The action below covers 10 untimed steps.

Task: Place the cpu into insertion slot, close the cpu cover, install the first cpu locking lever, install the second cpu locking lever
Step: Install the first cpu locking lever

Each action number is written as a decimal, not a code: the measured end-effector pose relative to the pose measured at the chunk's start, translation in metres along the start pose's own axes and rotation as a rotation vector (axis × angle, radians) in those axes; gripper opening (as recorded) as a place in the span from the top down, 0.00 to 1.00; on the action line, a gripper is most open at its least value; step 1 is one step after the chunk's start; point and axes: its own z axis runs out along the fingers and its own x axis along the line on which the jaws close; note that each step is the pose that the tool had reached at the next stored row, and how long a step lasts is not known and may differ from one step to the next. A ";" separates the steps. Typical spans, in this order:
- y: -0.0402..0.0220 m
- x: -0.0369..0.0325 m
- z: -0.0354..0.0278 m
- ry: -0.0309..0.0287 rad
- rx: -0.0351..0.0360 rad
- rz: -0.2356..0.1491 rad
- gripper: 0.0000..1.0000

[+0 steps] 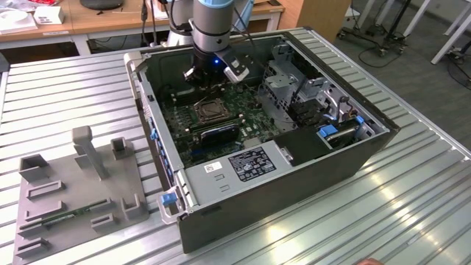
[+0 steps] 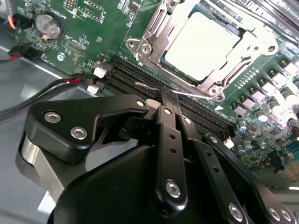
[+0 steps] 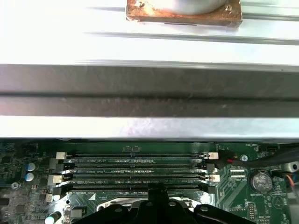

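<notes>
My pincer [image 2: 168,95] is drawn narrow, its two black fingers side by side with nothing clamped between them that I can make out. The tips sit right at a thin silvery wire locking lever [image 2: 191,95] that runs across just ahead of them, above the long black memory slots [image 3: 135,170]. Whether I am pressing on the wire or merely brushing it, I cannot tell.

Just beyond the lever lies the small square cpu with its pale silvery-grey face [image 2: 201,44], seated flat in the dark square insertion slot [image 1: 208,111]. The thin silvery frame of the cpu cover [image 2: 150,37] lies down around it, so by my reckoning chip and cover are done.

The lever I judge stiff, springy and slick — best taken near its free end, away from the pivot, since it will likely push back until hooked. The chip is light and fragile; I would leave it alone.
</notes>
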 end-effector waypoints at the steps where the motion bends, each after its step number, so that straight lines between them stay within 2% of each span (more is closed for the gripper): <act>1: 0.0001 0.0001 -0.0004 -0.0002 0.0000 0.000 0.89; 4: 0.0001 0.0004 -0.0004 -0.0025 0.0002 0.007 0.89; 10: 0.0001 0.0011 -0.0006 -0.0140 0.0011 0.049 0.89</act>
